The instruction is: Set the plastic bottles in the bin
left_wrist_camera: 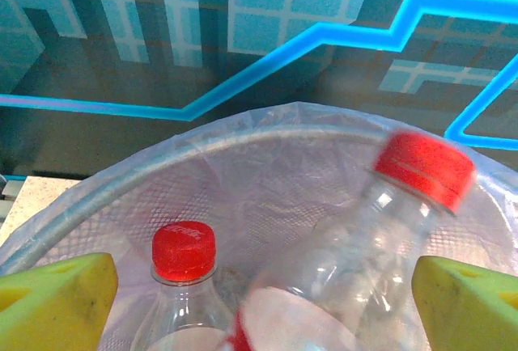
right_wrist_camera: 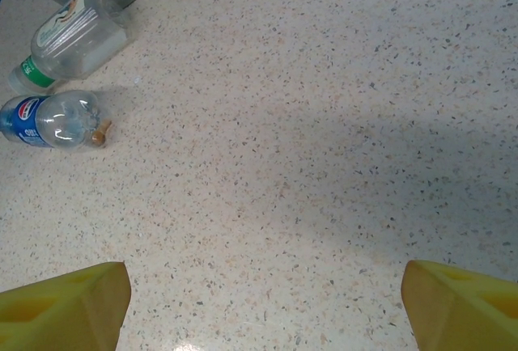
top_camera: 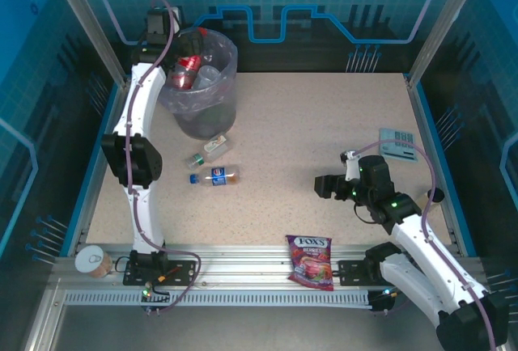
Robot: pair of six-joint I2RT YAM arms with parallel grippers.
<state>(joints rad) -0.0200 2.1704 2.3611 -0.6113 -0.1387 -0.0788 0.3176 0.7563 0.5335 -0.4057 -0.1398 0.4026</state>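
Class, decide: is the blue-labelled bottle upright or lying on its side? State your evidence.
Lying on its side: the blue-labelled bottle stretches lengthwise, flat on the table, just outside the bin.

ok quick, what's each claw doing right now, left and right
left claw: open over the bin, a red-capped bottle between its fingers, not gripped
right claw: open, holding nothing, above the table

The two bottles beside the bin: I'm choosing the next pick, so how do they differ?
The green-capped bottle has a pale label, the blue-labelled bottle a blue one. The green-capped bottle lies nearer the bin, the blue-labelled bottle farther out and with a brownish trace at one end. Both are clear, lying on their sides.
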